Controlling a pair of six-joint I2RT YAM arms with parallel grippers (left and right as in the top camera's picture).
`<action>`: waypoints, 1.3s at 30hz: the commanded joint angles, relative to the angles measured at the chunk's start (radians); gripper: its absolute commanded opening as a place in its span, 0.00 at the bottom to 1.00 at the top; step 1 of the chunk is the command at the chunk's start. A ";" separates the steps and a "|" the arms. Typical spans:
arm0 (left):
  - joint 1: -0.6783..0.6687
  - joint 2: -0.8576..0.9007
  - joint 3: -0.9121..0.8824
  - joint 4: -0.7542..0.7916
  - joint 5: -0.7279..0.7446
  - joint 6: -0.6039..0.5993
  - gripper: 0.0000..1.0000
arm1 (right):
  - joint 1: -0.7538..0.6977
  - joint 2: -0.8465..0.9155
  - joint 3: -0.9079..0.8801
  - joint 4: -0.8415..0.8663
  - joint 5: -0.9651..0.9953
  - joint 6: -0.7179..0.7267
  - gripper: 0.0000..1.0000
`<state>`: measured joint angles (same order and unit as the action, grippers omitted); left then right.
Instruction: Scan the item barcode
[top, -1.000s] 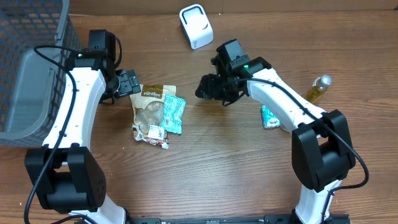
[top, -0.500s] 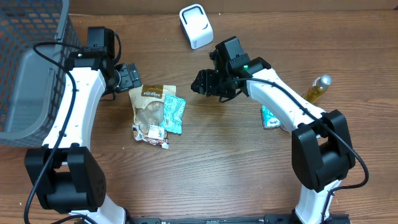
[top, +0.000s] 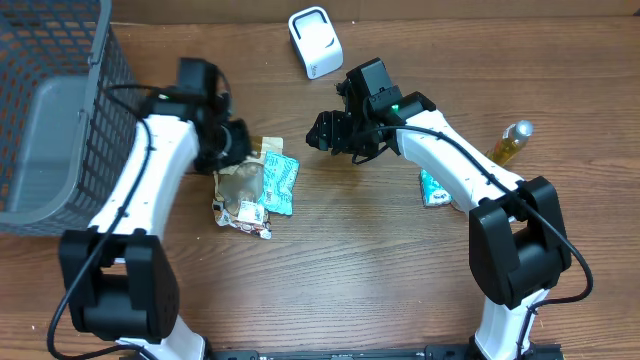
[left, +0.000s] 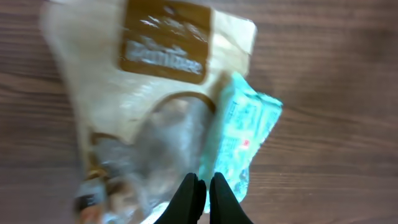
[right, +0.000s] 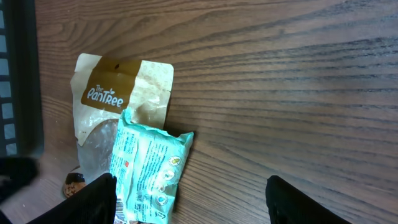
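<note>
A white barcode scanner (top: 315, 42) stands at the back of the table. A tan and brown pouch (top: 243, 178) (left: 149, 93) (right: 124, 93) lies flat left of centre, and a teal packet (top: 282, 183) (left: 245, 130) (right: 149, 168) overlaps its right edge. My left gripper (top: 232, 145) (left: 202, 193) hovers over the seam between the two, shut, with nothing between its fingers. My right gripper (top: 325, 133) (right: 193, 202) hangs open just right of the pile, and the teal packet's lower end lies by its left finger (right: 93, 199).
A small white label shows at the pouch's front end. A grey mesh basket (top: 50, 110) fills the far left. A yellow bottle (top: 512, 142) and another teal packet (top: 433, 188) lie at the right, beside the right arm.
My left arm has swung right from beside the pouch to above it, and its gripper has gone from open to shut. The right gripper shifted slightly toward the back of the table.
</note>
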<state>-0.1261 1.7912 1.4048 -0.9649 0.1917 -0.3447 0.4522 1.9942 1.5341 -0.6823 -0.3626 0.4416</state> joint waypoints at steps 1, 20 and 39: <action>-0.044 -0.014 -0.075 0.052 0.006 -0.047 0.04 | 0.002 -0.023 0.021 0.000 -0.005 0.000 0.72; -0.112 0.020 -0.146 0.258 -0.167 -0.027 0.35 | 0.001 0.003 0.021 -0.004 -0.005 0.000 0.73; -0.115 0.021 -0.273 0.365 0.088 0.046 0.31 | -0.005 0.003 0.021 -0.019 -0.005 -0.001 0.73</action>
<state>-0.2298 1.7985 1.1568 -0.6086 0.2024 -0.3294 0.4522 1.9945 1.5341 -0.6975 -0.3626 0.4419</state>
